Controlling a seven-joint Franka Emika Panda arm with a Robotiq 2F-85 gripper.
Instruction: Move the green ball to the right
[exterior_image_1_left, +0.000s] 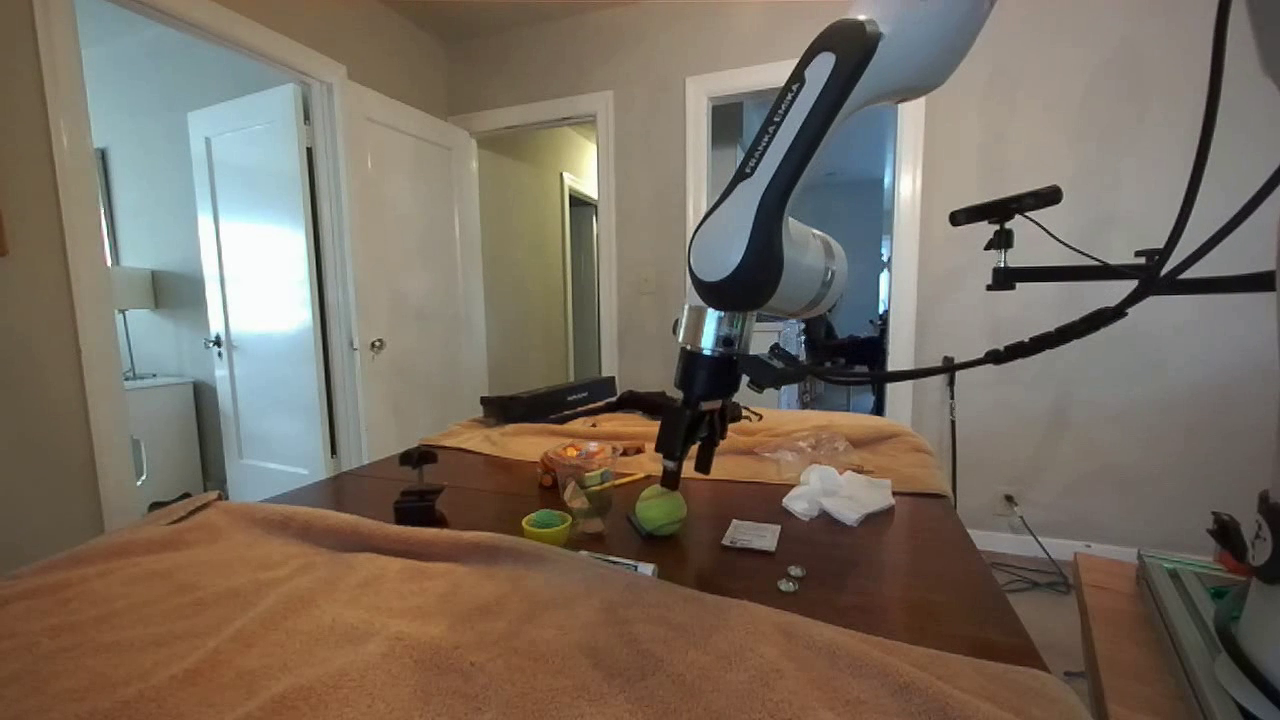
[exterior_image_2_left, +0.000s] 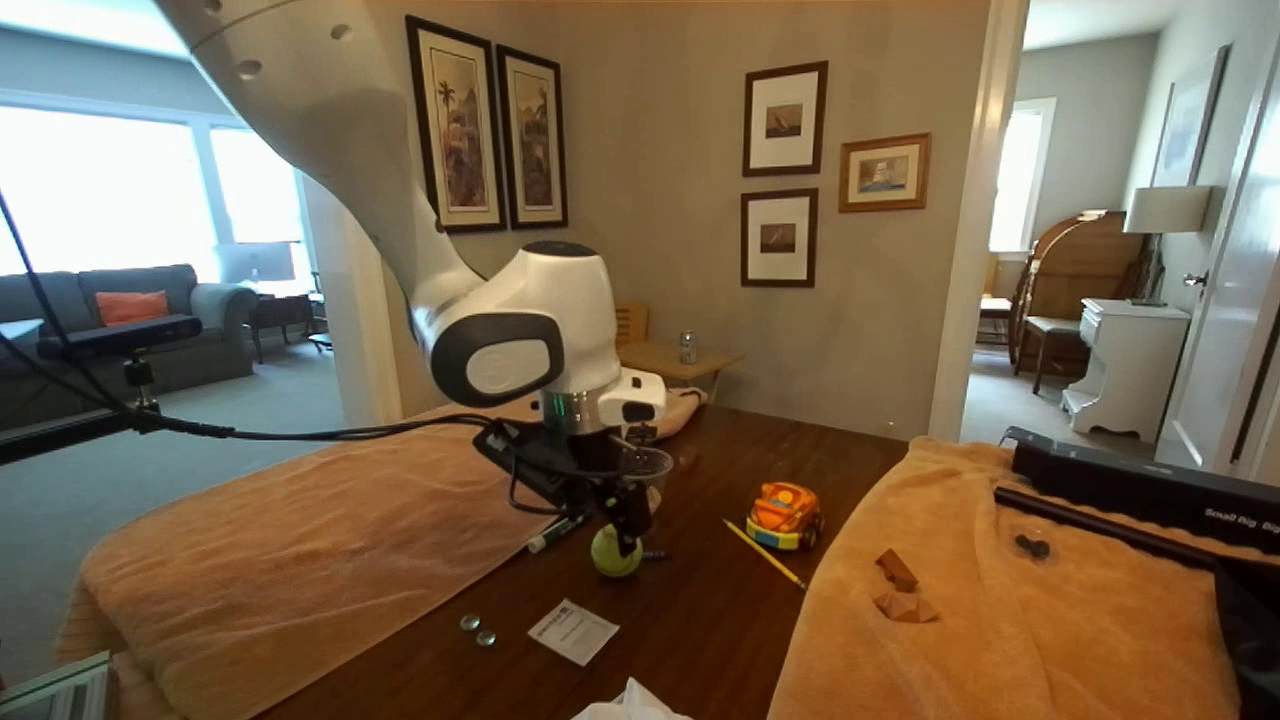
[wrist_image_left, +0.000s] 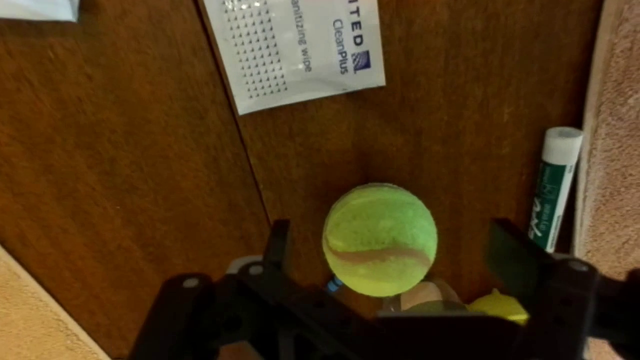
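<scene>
A dark wooden worktop (exterior_image_1_left: 900, 590) spans an exterior view; near, far, left and right are taken from there. One orange towel (exterior_image_1_left: 480, 640) covers its near edge, a second towel (exterior_image_1_left: 890, 440) its far edge; the right edge is bare between them. Bare wood runs from the middle to that right edge, around the few small things lying there.

The black pincer (wrist_image_left: 390, 235) points down at the worktop's middle, its fingers (wrist_image_left: 277, 247) well apart. In the wrist view the green ball (wrist_image_left: 380, 240) sits between them with wood showing on either side, so they are not clamped on it; whether a fingertip touches its top I cannot tell.

A crumpled white tissue (exterior_image_1_left: 840, 495) lies toward the far right corner. Left of the pincer stands a clear cup (exterior_image_1_left: 590, 512); tan and greenish shapes show in or through it, too blurred to name. Beyond it an orange toy vehicle (exterior_image_2_left: 785, 515) rests near the far towel.

A small yellow cup (exterior_image_1_left: 546, 532), something green (exterior_image_1_left: 547, 518) inside, sits close to the near towel, left of the ball. The ball rests on the worktop under the pincer, closer to the near towel than the far one. A flat white wipe packet (exterior_image_1_left: 751, 535) lies to its right. A green-and-white marker (wrist_image_left: 552, 190) lies along the near towel's border. Two clear glass beads (exterior_image_1_left: 788, 585) lie between the packet and the near towel.
</scene>
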